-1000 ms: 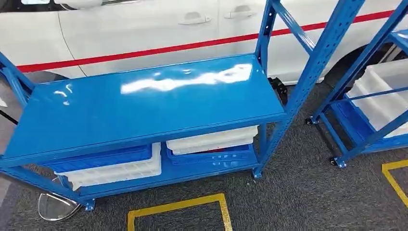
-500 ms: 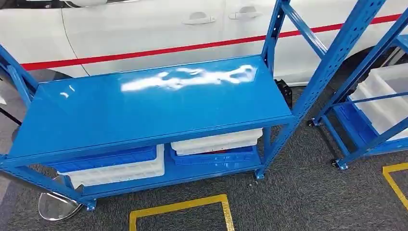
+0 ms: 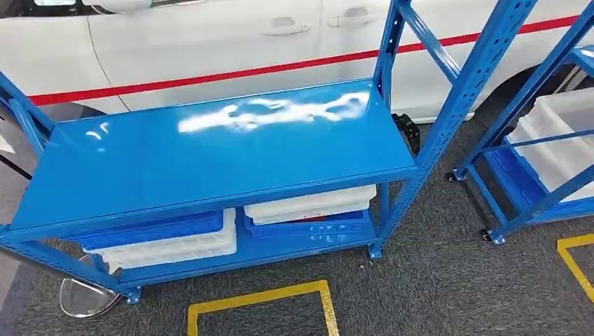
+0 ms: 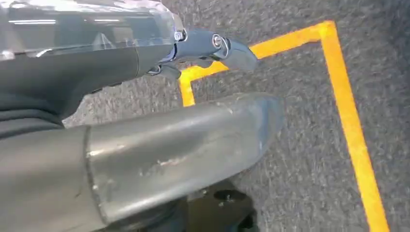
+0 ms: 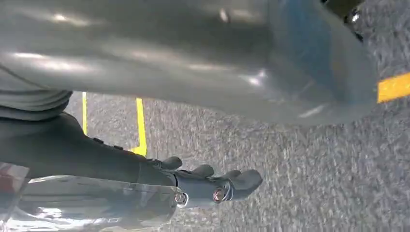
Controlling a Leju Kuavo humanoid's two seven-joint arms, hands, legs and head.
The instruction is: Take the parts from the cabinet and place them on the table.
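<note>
We're facing the blue cabinet, its white part trays down on the low shelf ahead, both arms hanging over the carpet, left hand and right hand empty, fingers loosely extended, neither nearer.

This looks like a car workshop or assembly-line logistics area. A blue steel rack with perforated uprights stands in the middle, its lower shelf stacked with white bins and blue bins. A second rack on castors stands to the right, holding more white bins. Just behind them on the far side is a white car with a red stripe along its doors. The floor is grey carpet marked with yellow tape outlining station boxes near the rack.
</note>
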